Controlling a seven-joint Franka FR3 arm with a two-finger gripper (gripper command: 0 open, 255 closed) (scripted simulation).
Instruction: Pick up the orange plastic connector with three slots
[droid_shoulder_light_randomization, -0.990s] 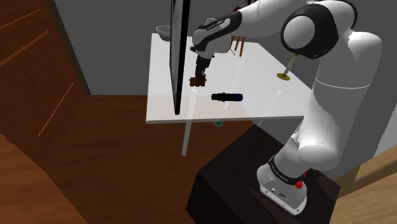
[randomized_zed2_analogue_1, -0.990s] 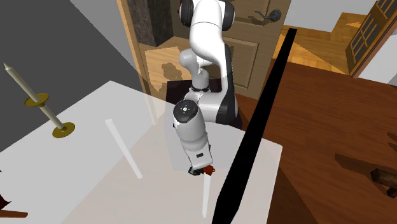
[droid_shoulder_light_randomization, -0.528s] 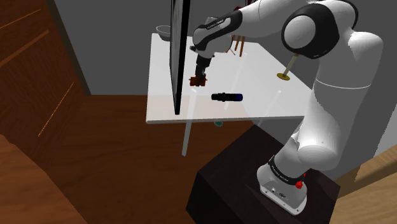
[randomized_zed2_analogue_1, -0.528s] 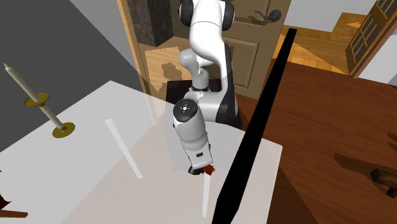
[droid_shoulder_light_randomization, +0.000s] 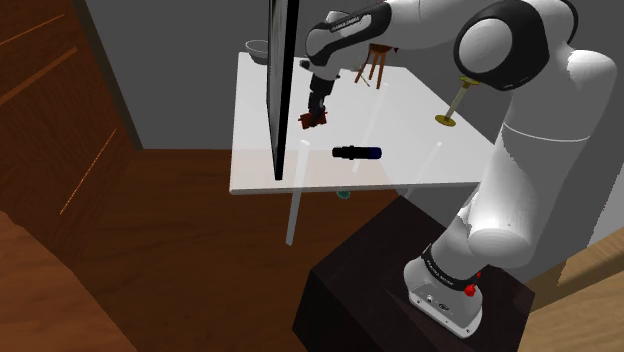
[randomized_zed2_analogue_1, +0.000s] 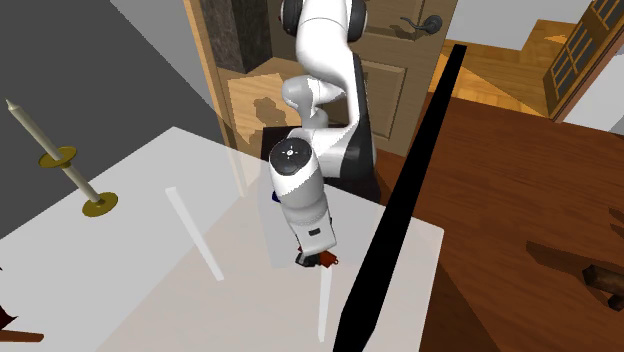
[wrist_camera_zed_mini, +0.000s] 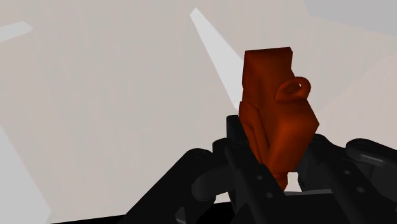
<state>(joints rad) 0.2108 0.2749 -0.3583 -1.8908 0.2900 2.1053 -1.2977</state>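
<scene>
The connector (wrist_camera_zed_mini: 277, 114) is a dark orange-red block with a small loop on one side. My black gripper (wrist_camera_zed_mini: 275, 167) is shut on it, the fingers clasping its lower end. In the shoulder view the gripper (droid_shoulder_light_randomization: 314, 113) holds the connector (droid_shoulder_light_randomization: 310, 121) just above the white table (droid_shoulder_light_randomization: 400, 130), close to the tall black panel (droid_shoulder_light_randomization: 281, 80). In the second exterior view the connector (randomized_zed2_analogue_1: 322, 260) hangs under the hand, off the tabletop.
A dark cylinder with a blue end (droid_shoulder_light_randomization: 357, 152) lies on the table near its front edge. A candlestick (droid_shoulder_light_randomization: 450, 110) and a small wooden stool (droid_shoulder_light_randomization: 376, 66) stand farther back, with a bowl (droid_shoulder_light_randomization: 257, 47) at the far corner.
The gripper has risen a little with the connector in it, and the arm's upper links have swung higher. Nothing else on the table moved.
</scene>
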